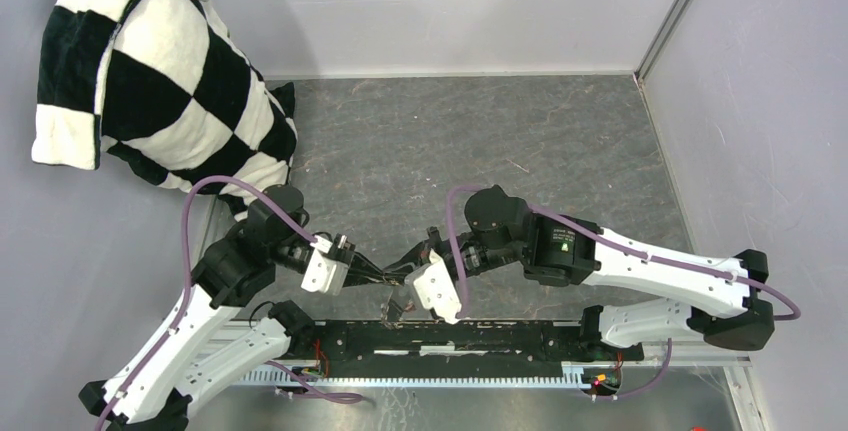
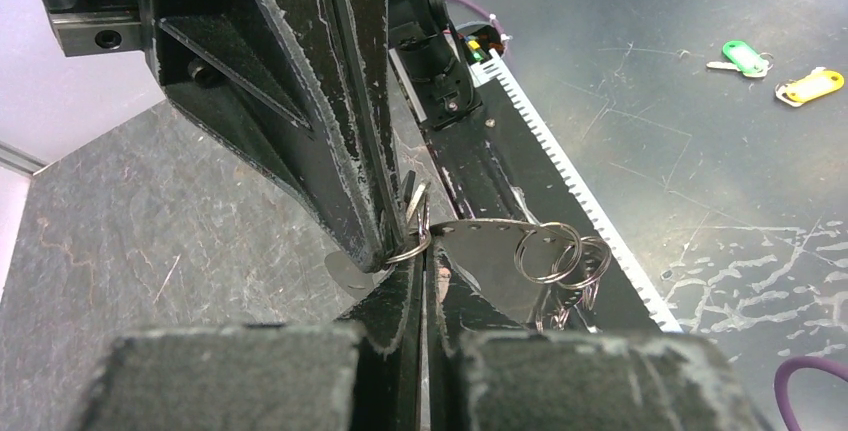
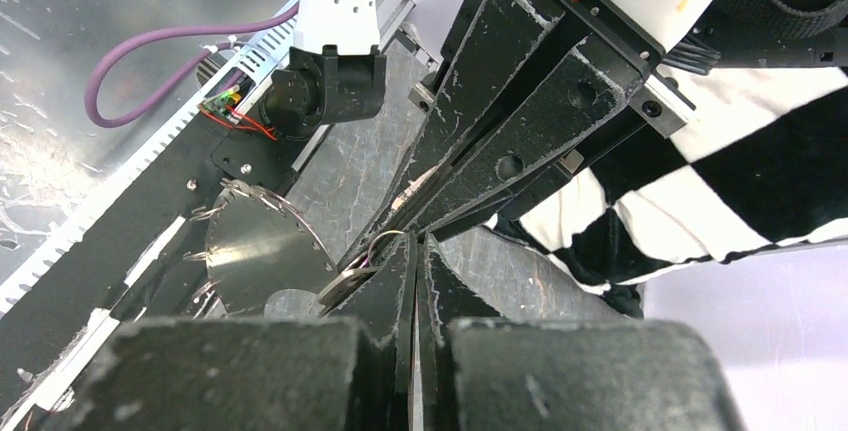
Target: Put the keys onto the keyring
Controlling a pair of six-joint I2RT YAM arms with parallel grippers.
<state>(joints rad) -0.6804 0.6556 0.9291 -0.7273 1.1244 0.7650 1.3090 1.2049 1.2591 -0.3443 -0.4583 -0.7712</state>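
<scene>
My left gripper (image 1: 392, 273) and right gripper (image 1: 412, 259) meet tip to tip above the table's near edge, both shut. In the left wrist view my left gripper (image 2: 425, 256) pinches a small silvery split ring (image 2: 410, 246), the keyring, beside a half-round metal plate (image 2: 480, 256) with holes that carries more rings (image 2: 550, 251). In the right wrist view my right gripper (image 3: 415, 246) is shut on a flat silver key (image 3: 345, 286) at that ring (image 3: 385, 241); the plate (image 3: 255, 251) hangs to the left. No red or black key head shows.
A black-and-white checkered cloth (image 1: 150, 81) lies at the back left. A black rail (image 1: 450, 341) runs along the near edge. Beyond the table, keys with green (image 2: 740, 56) and yellow (image 2: 810, 86) tags lie on a dark floor. Walls close in behind and on the right.
</scene>
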